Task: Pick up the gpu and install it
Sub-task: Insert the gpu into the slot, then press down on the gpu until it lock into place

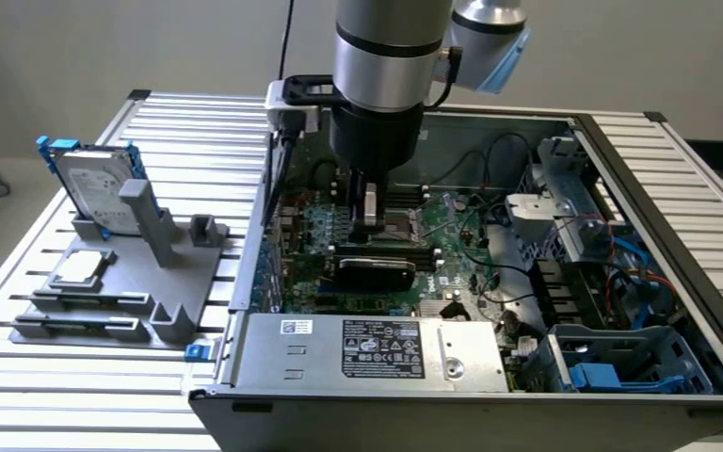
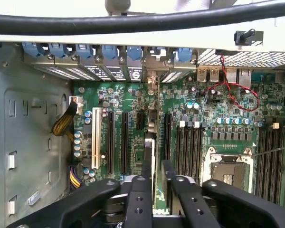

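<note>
The arm (image 1: 387,56) comes down vertically from above, its wrist pointing straight into the open computer case (image 1: 663,188), over the middle of the motherboard (image 2: 128,99). A black cable (image 2: 133,21) runs across the wrist view above the case's rear edge. The case lies on its side on a desk (image 1: 173,122) of ribbed aluminium slats, with a plain pale wall (image 1: 86,47) behind. A labelled silver power supply (image 1: 375,348) fills the case's near corner. On the desk at the exterior view's left, just beside the case, stands a grey holder (image 1: 98,311). It carries a hard drive (image 1: 91,188) in a blue frame, propped upright, and a small square processor (image 1: 79,268) lying flat. The claw (image 2: 156,164) is lowered among the expansion slots, near the row of blue latches (image 2: 85,50) and to one side of the processor socket (image 2: 230,166). The gpu (image 1: 375,271) is inside the case, standing on edge on the motherboard directly under the claw, with its black rounded cover facing the power supply. In the wrist view the card's thin green edge runs between the two halves of the claw, which straddles it closely. Whether the claw is clamped on the gpu or merely set about it cannot be told.
</note>
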`<state>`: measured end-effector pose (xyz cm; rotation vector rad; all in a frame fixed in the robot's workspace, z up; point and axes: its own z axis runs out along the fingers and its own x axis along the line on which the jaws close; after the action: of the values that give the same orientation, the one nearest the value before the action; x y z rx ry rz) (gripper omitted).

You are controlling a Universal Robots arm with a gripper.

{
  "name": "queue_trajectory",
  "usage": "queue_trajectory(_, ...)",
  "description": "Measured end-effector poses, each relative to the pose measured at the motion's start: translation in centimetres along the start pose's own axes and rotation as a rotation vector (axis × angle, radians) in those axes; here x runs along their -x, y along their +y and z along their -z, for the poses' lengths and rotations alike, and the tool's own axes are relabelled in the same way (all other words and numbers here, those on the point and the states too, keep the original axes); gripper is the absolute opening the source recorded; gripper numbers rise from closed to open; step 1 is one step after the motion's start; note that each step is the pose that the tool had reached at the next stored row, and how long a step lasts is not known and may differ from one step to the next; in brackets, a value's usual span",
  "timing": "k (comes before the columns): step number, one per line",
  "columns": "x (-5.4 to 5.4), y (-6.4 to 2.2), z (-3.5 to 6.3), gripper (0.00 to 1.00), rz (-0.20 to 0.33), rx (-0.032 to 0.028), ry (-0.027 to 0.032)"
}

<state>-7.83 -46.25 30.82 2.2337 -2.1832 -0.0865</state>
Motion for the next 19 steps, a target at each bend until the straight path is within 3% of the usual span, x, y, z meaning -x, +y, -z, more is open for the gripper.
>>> queue_trajectory(1,0.0,0.0,0.0,0.2,0.0,0.0,0.0)
queue_trajectory(3,0.0,0.0,0.0,0.11,0.0,0.0,0.0)
queue_trajectory(19,0.0,0.0,0.0,0.11,0.0,0.0,0.0001)
